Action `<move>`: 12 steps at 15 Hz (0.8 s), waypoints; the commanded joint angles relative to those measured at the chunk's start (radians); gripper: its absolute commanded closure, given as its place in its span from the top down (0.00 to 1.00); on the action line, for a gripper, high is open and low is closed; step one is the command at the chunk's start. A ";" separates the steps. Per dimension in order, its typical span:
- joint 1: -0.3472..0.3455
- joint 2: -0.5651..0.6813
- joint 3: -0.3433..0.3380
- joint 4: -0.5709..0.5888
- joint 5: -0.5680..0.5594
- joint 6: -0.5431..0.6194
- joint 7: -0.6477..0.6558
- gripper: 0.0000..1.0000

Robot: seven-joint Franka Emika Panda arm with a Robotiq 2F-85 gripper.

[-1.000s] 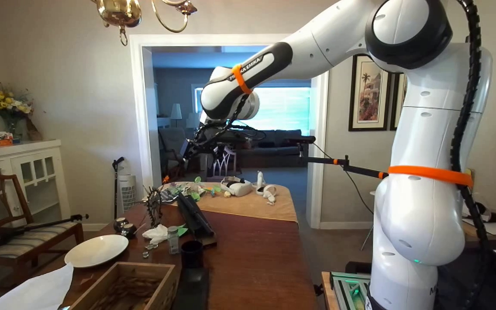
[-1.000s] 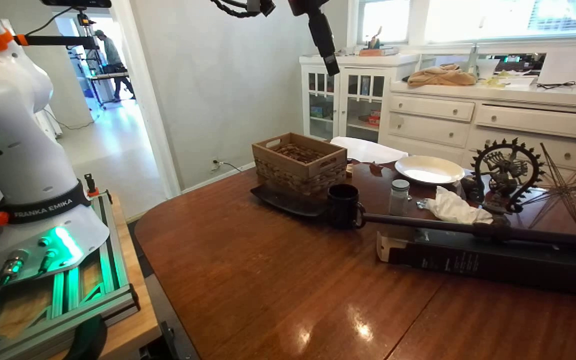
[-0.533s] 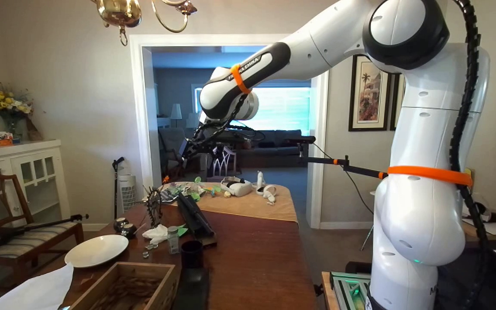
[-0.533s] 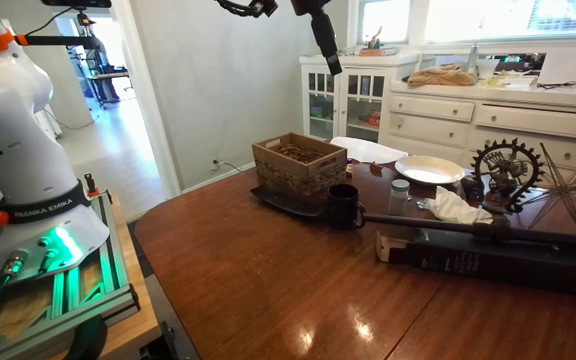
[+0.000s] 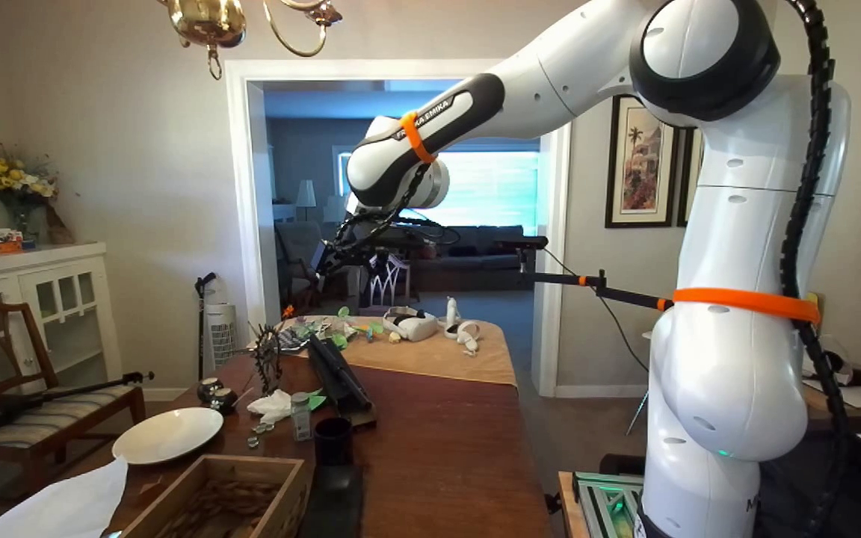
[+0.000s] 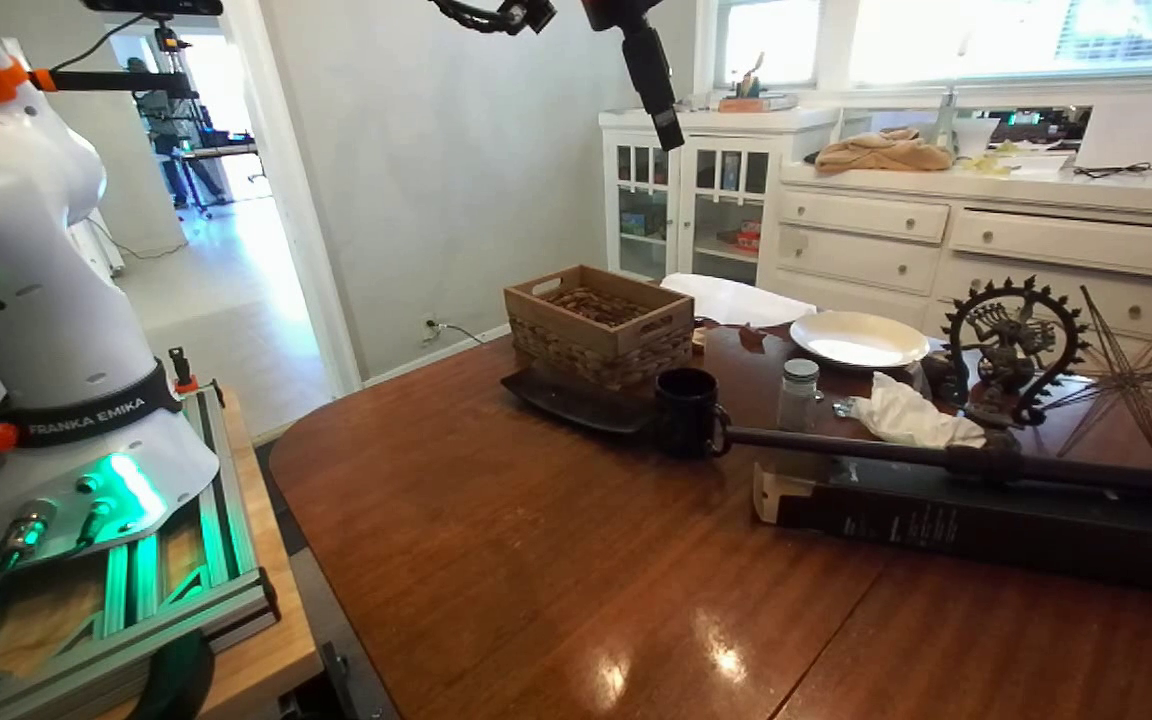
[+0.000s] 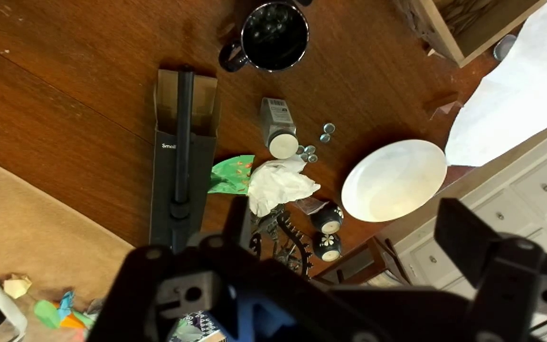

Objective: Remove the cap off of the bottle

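Observation:
The bottle (image 7: 276, 114) is a small clear jar with a printed label, upright on the brown table. It also shows in both exterior views (image 5: 302, 424) (image 6: 797, 405). Its cap (image 7: 283, 145) is a pale round lid, on the bottle's top; it also shows in an exterior view (image 6: 800, 370). My gripper (image 7: 349, 222) is open with nothing between its fingers. It is high above the table, well apart from the bottle. In an exterior view only a dark finger (image 6: 651, 85) shows at the top edge.
A black mug (image 6: 686, 415) and a long black box (image 6: 926, 530) with a dark rod stand close to the bottle. A crumpled white tissue (image 7: 280, 185), glass beads (image 7: 309, 154), a white plate (image 7: 394, 180), a spiky statue (image 6: 1016, 340) and a wicker crate (image 6: 596, 335) are around it.
The arm has shifted very slightly from one second ago, and from half a second ago it looks still. The bottle and cap have not moved.

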 commanded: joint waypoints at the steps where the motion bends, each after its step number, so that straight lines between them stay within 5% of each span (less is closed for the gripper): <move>1: -0.009 0.063 0.000 0.044 -0.033 0.005 0.118 1.00; 4: -0.011 0.144 -0.010 0.097 -0.031 -0.030 0.183 1.00; 12: -0.003 0.213 -0.020 0.136 0.039 -0.038 0.111 1.00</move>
